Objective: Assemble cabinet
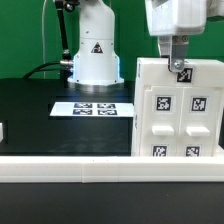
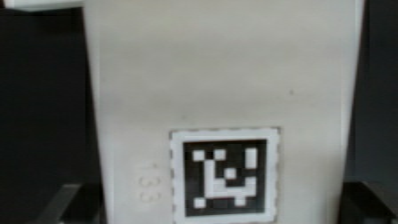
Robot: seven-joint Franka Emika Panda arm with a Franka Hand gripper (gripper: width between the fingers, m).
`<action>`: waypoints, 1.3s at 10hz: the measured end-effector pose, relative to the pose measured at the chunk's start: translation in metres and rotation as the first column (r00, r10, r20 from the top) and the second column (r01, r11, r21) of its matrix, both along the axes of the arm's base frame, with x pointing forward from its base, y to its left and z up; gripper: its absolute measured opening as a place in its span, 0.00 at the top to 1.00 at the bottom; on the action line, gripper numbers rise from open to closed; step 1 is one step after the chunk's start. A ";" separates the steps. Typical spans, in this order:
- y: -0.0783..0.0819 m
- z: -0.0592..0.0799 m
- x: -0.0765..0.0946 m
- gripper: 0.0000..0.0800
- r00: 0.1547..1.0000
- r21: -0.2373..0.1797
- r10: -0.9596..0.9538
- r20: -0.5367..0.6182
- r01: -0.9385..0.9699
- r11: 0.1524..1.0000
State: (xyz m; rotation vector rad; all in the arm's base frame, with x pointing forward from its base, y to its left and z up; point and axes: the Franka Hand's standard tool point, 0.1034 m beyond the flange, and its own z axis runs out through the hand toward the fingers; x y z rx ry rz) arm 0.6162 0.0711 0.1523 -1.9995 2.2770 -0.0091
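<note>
The cabinet (image 1: 178, 115) is a large white box standing upright on the black table at the exterior view's right, with square black-and-white tags on its front. My gripper (image 1: 178, 66) comes down from above onto its top edge, where another tag sits. In the wrist view the cabinet's narrow white face (image 2: 196, 90) with one tag fills the picture. My gripper (image 2: 217, 202) straddles this face, and its dark fingers (image 2: 68, 203) press against both sides, shut on the cabinet.
The marker board (image 1: 92, 108) lies flat on the black table in the middle. Behind it stands the white robot base (image 1: 94, 60). A long white rail (image 1: 100, 168) runs along the front. A small white piece (image 1: 3, 130) shows at the left edge.
</note>
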 end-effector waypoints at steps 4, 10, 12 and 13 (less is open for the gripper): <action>-0.001 0.002 -0.002 0.30 0.967 0.018 -0.253 -0.034 0.253 0.967; 0.000 -0.001 -0.003 0.02 0.969 0.025 -0.244 -0.040 0.246 0.969; 0.000 -0.002 -0.004 0.00 0.969 0.024 -0.242 -0.041 0.243 0.970; 0.000 -0.002 -0.004 0.00 0.970 0.023 -0.241 -0.042 0.242 0.970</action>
